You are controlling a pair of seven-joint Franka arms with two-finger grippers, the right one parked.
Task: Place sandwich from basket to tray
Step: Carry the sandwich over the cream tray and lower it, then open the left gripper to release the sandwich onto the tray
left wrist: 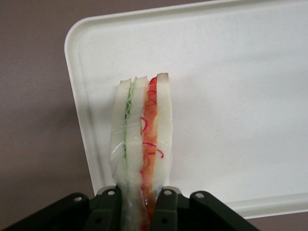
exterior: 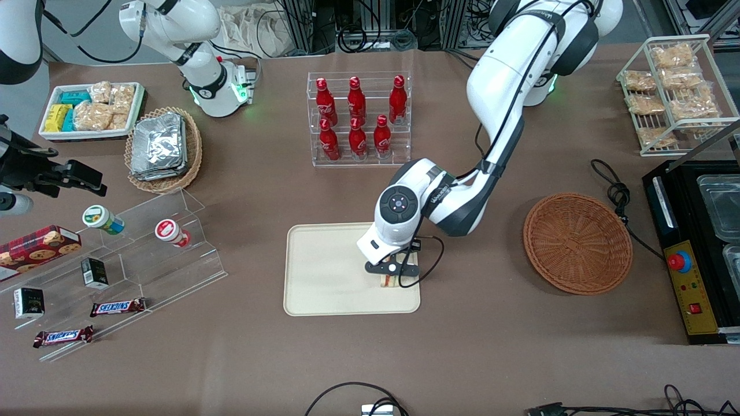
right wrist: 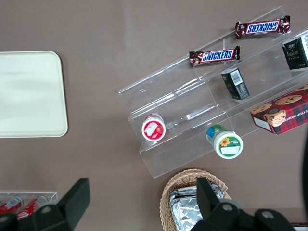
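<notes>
The gripper [exterior: 392,276] hangs low over the tray [exterior: 324,271], about midway along the tray's edge on the working arm's side. Its two black fingers [left wrist: 108,211] are closed snugly on the sandwich [left wrist: 140,139], pinching the wedge across its flat faces so the layered edge faces up toward the wrist camera.

From the front, most of the sandwich [exterior: 388,281] is hidden under the black finger mount and the white wrist; only a sliver of pale bread with a hint of colour peeks out below it. Whether the wedge touches the tray or hangs just above it cannot be told. In the wrist view its gripped end is covered by the fingers and cut off at the frame edge.

The sandwich shows three white bread slices with a frilly green layer and a red-orange layer between them, all under glossy, wrinkled clear wrap. The tray [left wrist: 231,72] is smooth, matte cream plastic, rectangular with rounded corners and a low raised rim, lying on the flat brown table [exterior: 462,346].

Well apart, toward the working arm's end of the table, sits the basket [exterior: 577,242], a round, shallow bowl of tightly woven reddish-brown wicker. Farther from the front camera than the tray stands a clear stepped rack [exterior: 359,118] of red bottles [exterior: 357,101].
</notes>
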